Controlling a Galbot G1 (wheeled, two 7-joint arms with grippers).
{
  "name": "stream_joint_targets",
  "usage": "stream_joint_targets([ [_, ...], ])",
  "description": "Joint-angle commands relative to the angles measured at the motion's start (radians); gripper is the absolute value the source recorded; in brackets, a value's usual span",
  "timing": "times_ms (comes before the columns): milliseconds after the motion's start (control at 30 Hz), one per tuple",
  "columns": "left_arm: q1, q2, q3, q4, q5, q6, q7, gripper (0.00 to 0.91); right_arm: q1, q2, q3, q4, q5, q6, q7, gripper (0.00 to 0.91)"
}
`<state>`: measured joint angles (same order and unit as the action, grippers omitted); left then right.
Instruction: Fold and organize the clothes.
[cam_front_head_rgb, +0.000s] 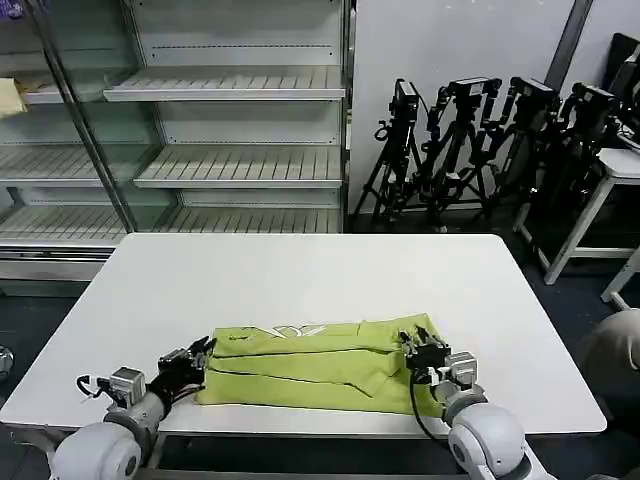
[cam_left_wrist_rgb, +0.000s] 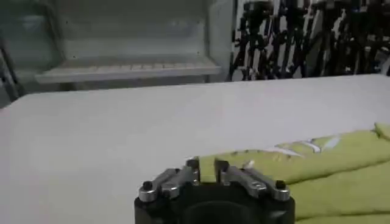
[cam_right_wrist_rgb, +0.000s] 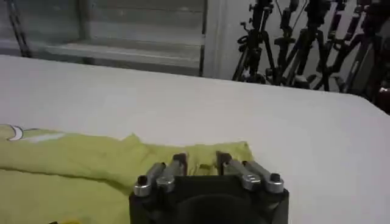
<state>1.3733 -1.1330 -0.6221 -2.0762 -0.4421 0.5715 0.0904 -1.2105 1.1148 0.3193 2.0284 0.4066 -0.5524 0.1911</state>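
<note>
We keep our left gripper (cam_front_head_rgb: 205, 350) low at the left end of the T-shirt (cam_front_head_rgb: 320, 365), its fingers (cam_left_wrist_rgb: 190, 171) drawn narrow with a strip of green fabric between them. The T-shirt lies folded into a long band across the near edge of the white worktop (cam_front_head_rgb: 300, 280). Our right gripper (cam_front_head_rgb: 418, 350) rests on its right end, fingers (cam_right_wrist_rgb: 178, 163) narrow over the cloth.

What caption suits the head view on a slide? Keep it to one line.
Left claw and right claw at opposite ends of the folded lime T-shirt.
</note>
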Motion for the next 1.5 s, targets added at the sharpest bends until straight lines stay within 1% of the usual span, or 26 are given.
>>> stream_joint_targets([
  [33,0.008,-0.026,0.015,-0.053,-0.069,0.005,-0.126,0.907,-0.055,-0.006,0.070,0.057,-0.018,0.003,-0.005,0.907],
  [133,0.024,-0.057,0.060,-0.049,-0.068,0.005,-0.217,0.907,-0.107,-0.009,0.106,0.095,-0.029,0.013,-0.012,0.907],
  [300,0.031,-0.109,0.094,-0.018,-0.060,0.004,-0.269,0.907,-0.184,0.000,0.140,0.159,-0.039,0.020,-0.021,0.907],
  [433,0.039,-0.127,0.099,-0.013,-0.067,0.004,-0.273,0.907,-0.223,-0.001,0.153,0.183,-0.056,0.034,-0.026,0.907],
  [600,0.025,-0.149,0.106,0.020,-0.067,0.002,-0.274,0.907,-0.226,-0.001,0.152,0.182,-0.061,0.037,-0.020,0.907],
  [667,0.019,-0.156,0.106,0.037,-0.076,-0.012,-0.273,0.907,-0.226,-0.001,0.151,0.184,-0.063,0.036,-0.021,0.907],
  [733,0.016,-0.160,0.104,0.038,-0.110,-0.014,-0.272,0.302,-0.226,-0.001,0.149,0.186,-0.064,0.035,-0.020,0.907],
  [767,0.016,-0.160,0.105,0.039,-0.110,-0.015,-0.273,0.121,-0.225,0.000,0.148,0.186,-0.065,0.035,-0.020,0.907],
  [800,0.015,-0.163,0.107,0.045,-0.109,-0.021,-0.274,0.020,-0.225,0.001,0.147,0.184,-0.067,0.035,-0.020,0.907],
  [1267,0.040,-0.176,0.129,0.043,-0.091,-0.041,-0.253,0.020,-0.229,0.020,0.144,0.170,-0.080,0.033,-0.027,0.907],
  [1500,-0.007,-0.176,0.141,0.071,-0.044,-0.054,-0.242,0.020,-0.230,0.021,0.146,0.167,-0.086,0.035,-0.027,0.907],
])
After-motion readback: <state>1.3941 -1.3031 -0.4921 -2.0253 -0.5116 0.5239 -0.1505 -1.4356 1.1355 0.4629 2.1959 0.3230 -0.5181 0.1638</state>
